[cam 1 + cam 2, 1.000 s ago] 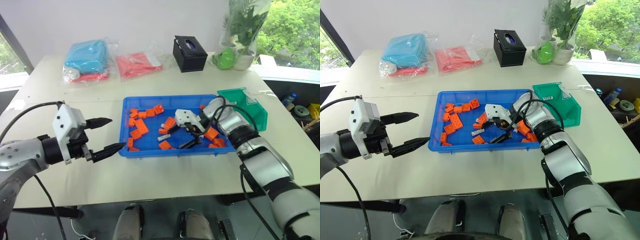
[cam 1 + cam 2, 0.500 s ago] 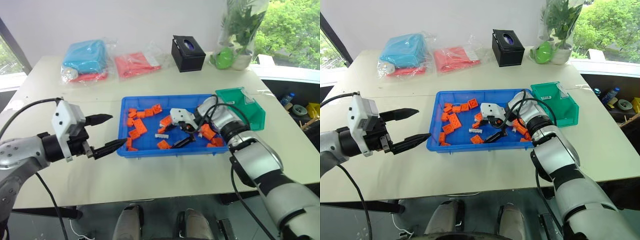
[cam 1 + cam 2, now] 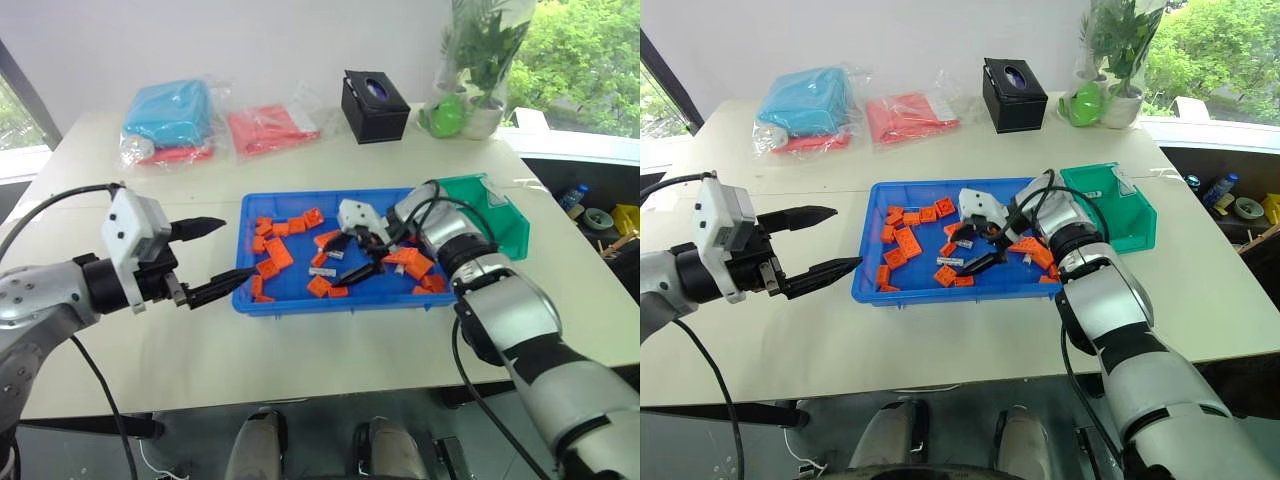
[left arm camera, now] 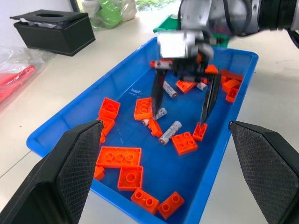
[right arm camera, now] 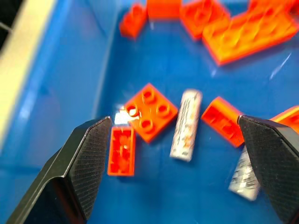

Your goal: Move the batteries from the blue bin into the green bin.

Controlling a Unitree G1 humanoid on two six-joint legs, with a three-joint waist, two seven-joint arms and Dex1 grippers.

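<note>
The blue bin (image 3: 300, 303) sits mid-table, holding orange bricks (image 3: 281, 253) and a few silver batteries (image 4: 170, 132), (image 4: 160, 113), (image 5: 186, 124). My right gripper (image 3: 343, 260) hovers open inside the bin, pointing left. One battery (image 3: 322, 271) lies under the gap between its fingers, untouched. Nothing is held. The green bin (image 3: 503, 222) stands against the blue bin's right end, behind my right forearm. My left gripper (image 3: 238, 248) is open and empty, hanging over the table just left of the blue bin.
A light-blue package (image 3: 172, 112) and a red package (image 3: 265, 128) lie at the back left. A black box (image 3: 375, 105) and a plant pot (image 3: 470, 110) stand at the back right. Bare table lies in front of the blue bin.
My right gripper has risen a little and shifted left over the bin, staying open. The left gripper is where it was. The view has shifted slightly.
</note>
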